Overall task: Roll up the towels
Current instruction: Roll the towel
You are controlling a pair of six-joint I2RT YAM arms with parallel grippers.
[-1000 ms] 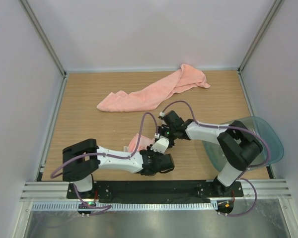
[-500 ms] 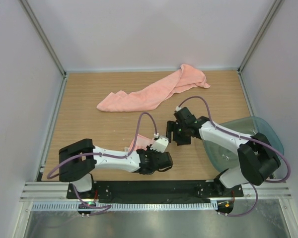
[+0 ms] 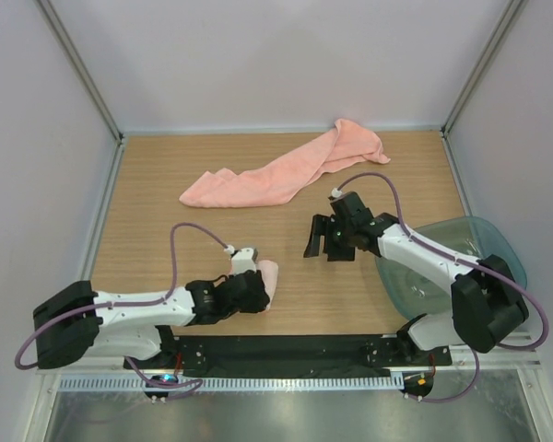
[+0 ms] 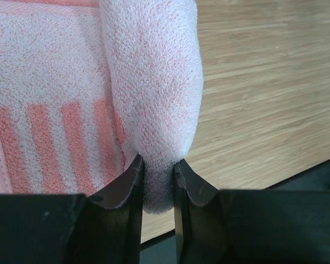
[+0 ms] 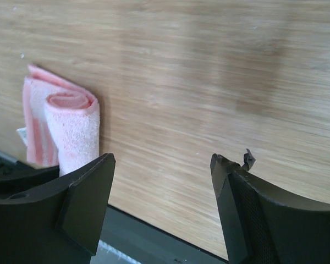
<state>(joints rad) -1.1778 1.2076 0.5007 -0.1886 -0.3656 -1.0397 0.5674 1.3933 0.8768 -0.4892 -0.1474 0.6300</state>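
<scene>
At the near edge, small towel: rolled, pale stripes showing, one end pinched in the left gripper.
Long towel: lying loose at the far side, well apart.
Right gripper: jaws spread, empty, over bare wood.
Hidden: tray partly behind the right arm.
Surface: wooden table, plain pale walls.

Small rolled towel; long loose towel

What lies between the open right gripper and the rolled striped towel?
Only bare tabletop separates right gripper from rolled towel; top view shows it.
</scene>
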